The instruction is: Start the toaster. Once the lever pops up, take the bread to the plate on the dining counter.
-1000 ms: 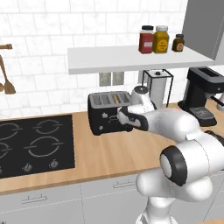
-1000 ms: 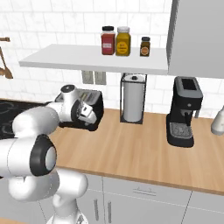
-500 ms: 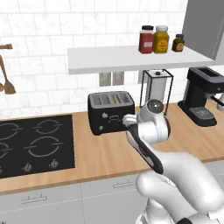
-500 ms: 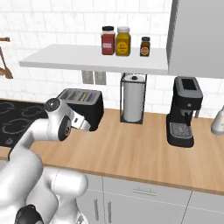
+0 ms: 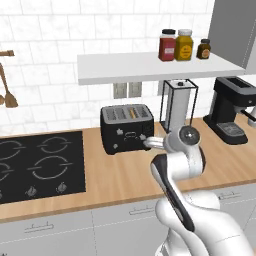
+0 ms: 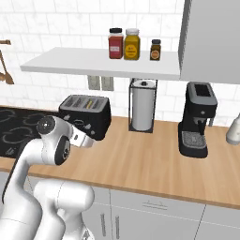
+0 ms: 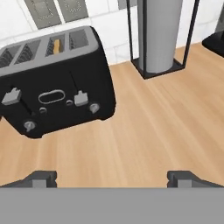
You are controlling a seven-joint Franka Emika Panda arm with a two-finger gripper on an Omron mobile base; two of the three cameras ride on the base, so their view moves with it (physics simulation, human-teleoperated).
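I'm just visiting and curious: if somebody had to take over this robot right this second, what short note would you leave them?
Gripper: open, empty, pointed at the toaster's front, not touching it.
Toaster: on the wood counter, between the stovetop and the paper towel holder.
Bread: sitting in one of the toaster's slots, its top edge showing.
Levers: both appear up, so toasting looks not yet started.
Left: press a lever, wait for the pop, carry the bread to the plate.

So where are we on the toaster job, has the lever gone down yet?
Hard to say: both levers on the toaster sit level, and the bread sits low in its slot. In hand: nothing, the gripper is open, facing the toaster across bare counter. Left: lifting the bread out and carrying it to the plate.
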